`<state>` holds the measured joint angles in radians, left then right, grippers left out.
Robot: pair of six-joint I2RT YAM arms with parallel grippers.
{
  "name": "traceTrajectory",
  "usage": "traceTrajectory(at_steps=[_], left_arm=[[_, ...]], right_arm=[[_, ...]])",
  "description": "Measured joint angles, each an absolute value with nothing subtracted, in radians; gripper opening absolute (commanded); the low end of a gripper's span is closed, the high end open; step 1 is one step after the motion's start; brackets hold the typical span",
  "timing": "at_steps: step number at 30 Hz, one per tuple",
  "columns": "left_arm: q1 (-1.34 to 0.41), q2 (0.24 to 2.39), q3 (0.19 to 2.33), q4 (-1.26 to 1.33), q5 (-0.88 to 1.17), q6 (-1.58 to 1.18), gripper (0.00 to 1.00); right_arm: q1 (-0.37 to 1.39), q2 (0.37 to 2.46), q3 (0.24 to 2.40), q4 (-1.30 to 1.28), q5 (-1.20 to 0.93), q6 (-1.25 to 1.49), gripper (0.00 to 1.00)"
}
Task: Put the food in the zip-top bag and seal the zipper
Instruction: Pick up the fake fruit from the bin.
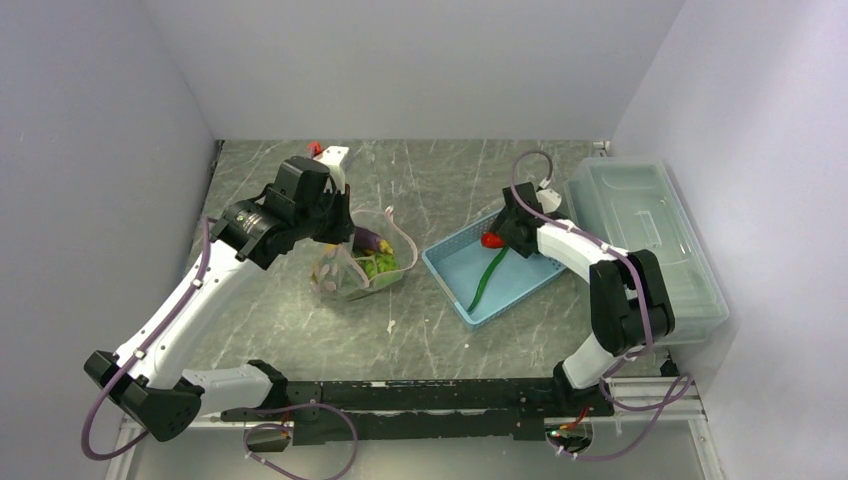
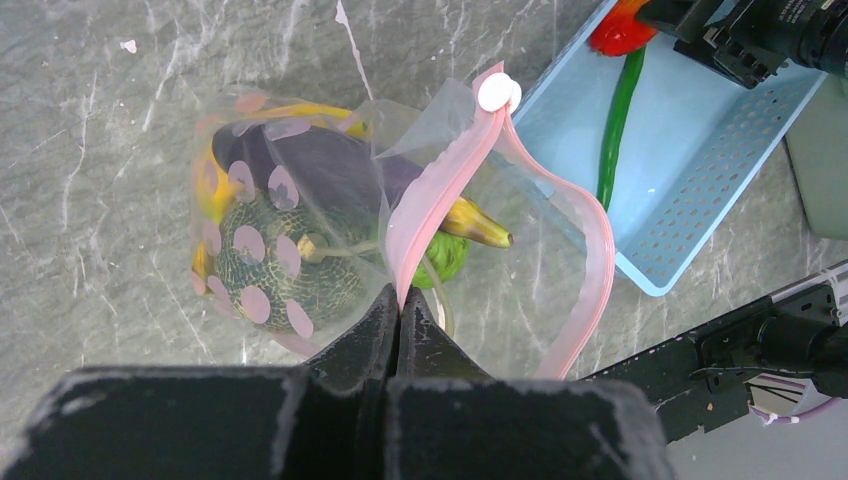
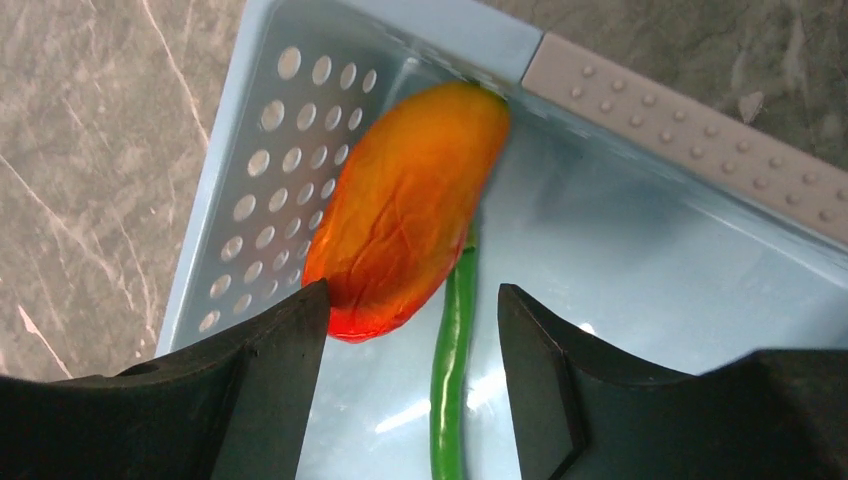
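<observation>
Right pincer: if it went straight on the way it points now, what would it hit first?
Probably the orange-red food piece, close by one finger of the open right pincer; the long green pod lies between the fingers, on the blue basket's floor. Depth is unclear.

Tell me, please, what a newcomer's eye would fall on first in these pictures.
First comes the clear zip-top bag, left of centre in the top view. It is stuffed with a netted melon, a purple eggplant and a banana, and its pink zipper is pinched in the shut left gripper. Next comes the glossy orange-red toy food beside a long green pod in the light-blue basket, with the right gripper open around its end.
</observation>
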<state>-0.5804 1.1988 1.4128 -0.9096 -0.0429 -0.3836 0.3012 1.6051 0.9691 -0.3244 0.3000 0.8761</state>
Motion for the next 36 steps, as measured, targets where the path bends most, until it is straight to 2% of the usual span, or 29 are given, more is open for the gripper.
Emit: traceTrajectory(at_steps=[20, 25, 36], left_arm=[[-0.58, 1.209, 1.414, -0.911, -0.051, -0.383, 0.0], [-0.58, 1.209, 1.414, -0.911, -0.051, -0.383, 0.0], [-0.58, 1.209, 1.414, -0.925, -0.051, -0.383, 0.0]], right_arm=[[0.244, 1.666, 1.0, -0.263, 0.277, 0.889, 0.66], [0.239, 1.674, 1.002, -0.253, 0.278, 0.906, 0.71], [0.216, 1.671, 1.003, -0.257, 0.283, 0.922, 0.73]])
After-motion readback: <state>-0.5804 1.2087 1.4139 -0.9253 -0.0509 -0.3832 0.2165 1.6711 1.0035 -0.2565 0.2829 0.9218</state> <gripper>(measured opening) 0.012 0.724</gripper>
